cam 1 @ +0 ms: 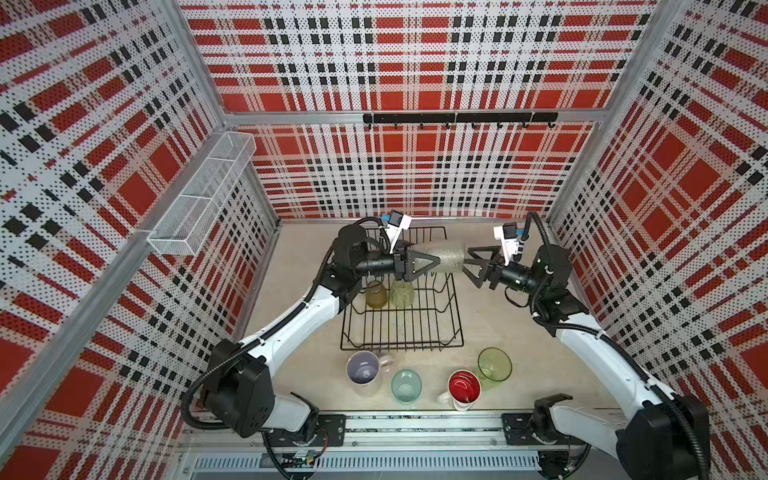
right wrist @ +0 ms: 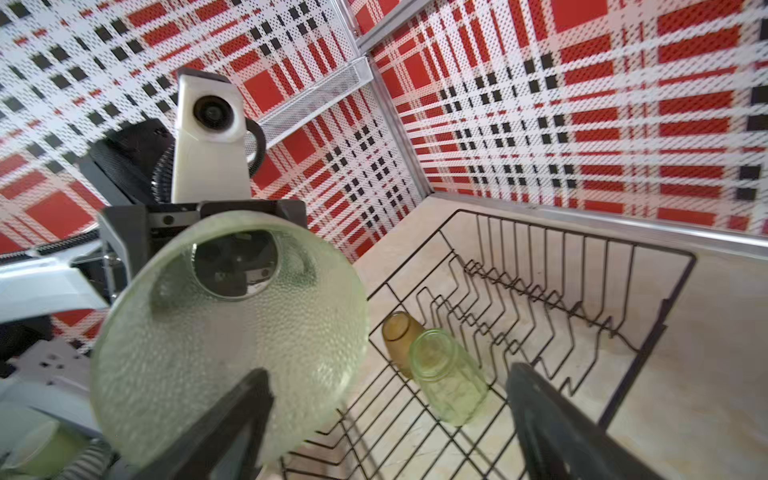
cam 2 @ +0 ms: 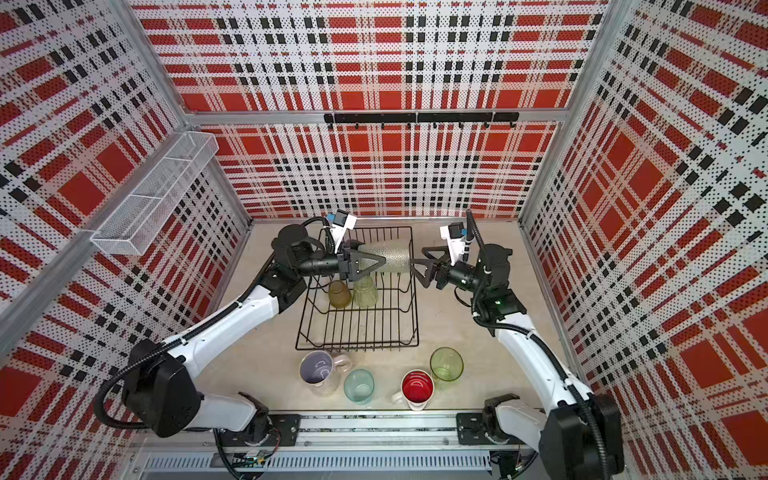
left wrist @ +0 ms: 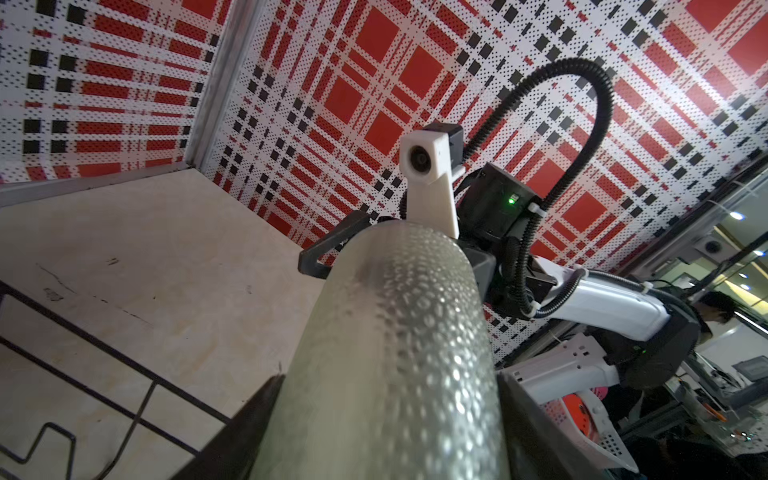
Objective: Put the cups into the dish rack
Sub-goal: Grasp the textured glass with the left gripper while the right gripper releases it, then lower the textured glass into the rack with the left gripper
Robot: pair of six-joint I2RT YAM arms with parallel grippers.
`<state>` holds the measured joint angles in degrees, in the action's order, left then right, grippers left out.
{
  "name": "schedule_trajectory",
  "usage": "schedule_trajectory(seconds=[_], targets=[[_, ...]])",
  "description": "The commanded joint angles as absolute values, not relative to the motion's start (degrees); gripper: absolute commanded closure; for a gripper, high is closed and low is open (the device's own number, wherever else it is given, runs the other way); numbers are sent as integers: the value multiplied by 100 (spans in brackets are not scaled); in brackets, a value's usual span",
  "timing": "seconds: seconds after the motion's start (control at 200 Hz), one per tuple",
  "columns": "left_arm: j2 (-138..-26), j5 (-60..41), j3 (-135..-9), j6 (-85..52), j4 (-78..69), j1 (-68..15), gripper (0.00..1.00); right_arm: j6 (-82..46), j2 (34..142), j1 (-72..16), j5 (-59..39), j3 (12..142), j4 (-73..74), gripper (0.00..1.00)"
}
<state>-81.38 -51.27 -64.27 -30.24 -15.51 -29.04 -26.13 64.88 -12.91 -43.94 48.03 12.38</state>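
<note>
loaded in dish rack (cam 1: pixel 399 347): amber tumbler (cam 1: pixel 376 295), green tumbler (cam 1: pixel 402 293). left pincer (cam 1: pixel 432 262) holds frosted tumbler (cam 1: pixel 448 257) aloft; right pincer (cam 1: pixel 468 258) stands wide. remaining on table (cam 1: pixel 519 332): pink mug (cam 1: pixel 365 371), teal tumbler (cam 1: pixel 406 385), white mug (cam 1: pixel 463 388), second green tumbler (cam 1: pixel 494 365).

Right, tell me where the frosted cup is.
In both top views the frosted cup lies sideways in the left gripper, above the far end of the dish rack, its mouth facing the open right gripper.

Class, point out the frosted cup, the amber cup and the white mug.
frosted cup (cam 1: pixel 451 257): in a top view, pebbled side.
amber cup (cam 1: pixel 376 297): in a top view, glass body.
white mug (cam 1: pixel 464 384): in a top view, red inside.
</note>
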Motion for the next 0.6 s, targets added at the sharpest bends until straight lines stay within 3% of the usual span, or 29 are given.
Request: schedule_trajectory(seconds=[0.0, 0.256, 0.431, 0.591], targets=[[-7963, -4469, -6617, -2305, -795, -2931, 38, -2379, 6251, -1162, -3627, 4749, 862, 0], [-8079, -2473, -7129, -758, 946, -3418, 38, -2741, 5710, -446, -765, 4043, 355, 0], [-8346, -1353, -7333, -194, 1561, -3808, 39, -2681, 5640, -2, -668, 3273, 1171, 0], [-8904, -174, -7834, 314, 2187, -4273, 39, -3008, 6284, 413, -746, 3122, 1730, 0]])
